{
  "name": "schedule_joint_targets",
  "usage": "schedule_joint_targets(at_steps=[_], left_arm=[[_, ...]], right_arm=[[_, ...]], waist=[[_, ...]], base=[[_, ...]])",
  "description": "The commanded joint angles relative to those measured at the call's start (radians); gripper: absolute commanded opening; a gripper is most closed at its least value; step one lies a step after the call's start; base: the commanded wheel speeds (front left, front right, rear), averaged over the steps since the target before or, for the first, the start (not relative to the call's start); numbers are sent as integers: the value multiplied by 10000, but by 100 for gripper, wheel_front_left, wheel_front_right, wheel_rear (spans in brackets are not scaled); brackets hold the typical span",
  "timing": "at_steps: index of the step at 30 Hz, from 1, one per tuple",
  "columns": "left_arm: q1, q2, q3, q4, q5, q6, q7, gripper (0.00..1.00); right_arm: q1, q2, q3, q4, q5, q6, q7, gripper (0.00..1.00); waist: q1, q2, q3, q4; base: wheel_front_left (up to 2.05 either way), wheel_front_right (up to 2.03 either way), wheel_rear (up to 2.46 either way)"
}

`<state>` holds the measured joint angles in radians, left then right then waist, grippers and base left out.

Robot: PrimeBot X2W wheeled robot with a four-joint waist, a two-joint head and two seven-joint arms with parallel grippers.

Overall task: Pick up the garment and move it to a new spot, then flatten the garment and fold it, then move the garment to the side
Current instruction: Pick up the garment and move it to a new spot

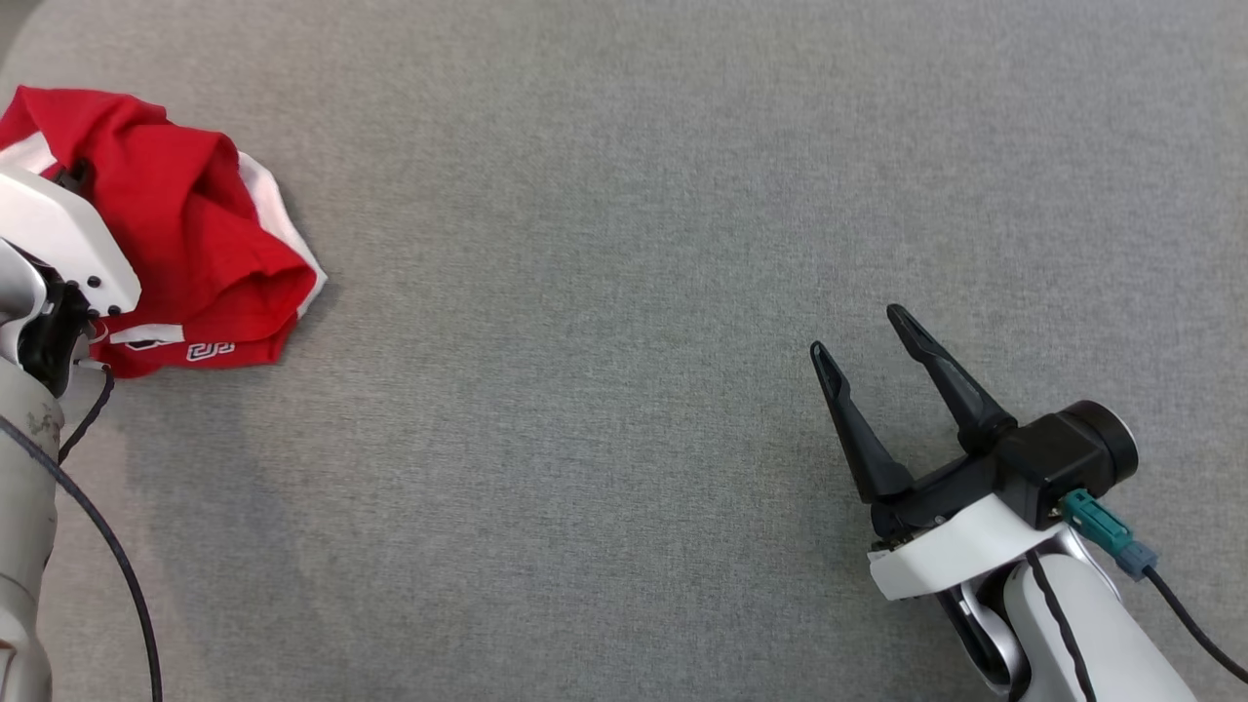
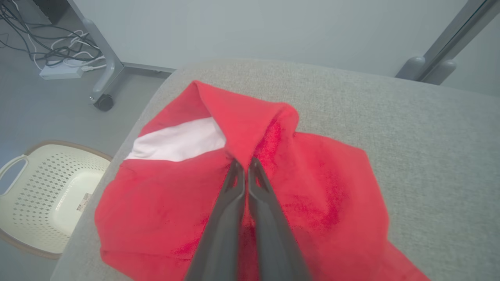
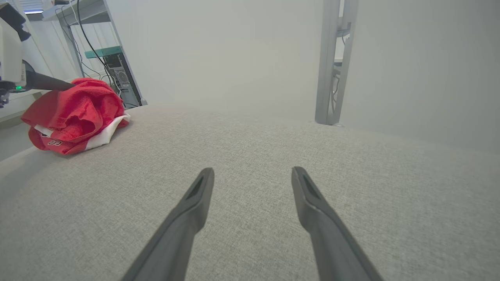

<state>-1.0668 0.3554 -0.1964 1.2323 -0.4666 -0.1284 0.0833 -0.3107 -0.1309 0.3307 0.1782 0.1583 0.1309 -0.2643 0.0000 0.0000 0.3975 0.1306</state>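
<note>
A crumpled red garment (image 1: 195,224) with white panels and a printed hem lies bunched at the far left of the grey fabric table (image 1: 624,195). In the left wrist view my left gripper (image 2: 246,166) is shut, its tips pinching a raised fold of the garment (image 2: 320,187). The head view hides those fingers behind the white wrist housing. The right wrist view shows the garment (image 3: 78,109) pulled up into a peak by the left gripper's dark fingers (image 3: 50,82). Far from the cloth, at the lower right, my right gripper (image 1: 856,331) stands open and empty over bare table (image 3: 252,171).
A cream perforated basket (image 2: 47,187) sits on the floor just past the table's left edge. Behind it are a wheeled frame leg (image 2: 103,78) and loose cables (image 2: 50,50). A grey metal post (image 3: 332,62) stands beyond the far edge. Bare cloth surface stretches between the grippers.
</note>
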Motion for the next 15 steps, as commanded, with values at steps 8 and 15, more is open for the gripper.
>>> schedule_joint_targets(at_steps=[8,15], left_arm=[[455,-135,37,-205,-127,-16,-2276,0],[819,-256,461,-852,-467,33,-3425,0]], right_arm=[[494,163,-137,208,76,-4,-3,100],[1039,377,-478,350,152,-4,-3,100]], waist=[[0,0,-1294,370],[0,0,-2426,344]], base=[[0,0,0],[0,0,0]])
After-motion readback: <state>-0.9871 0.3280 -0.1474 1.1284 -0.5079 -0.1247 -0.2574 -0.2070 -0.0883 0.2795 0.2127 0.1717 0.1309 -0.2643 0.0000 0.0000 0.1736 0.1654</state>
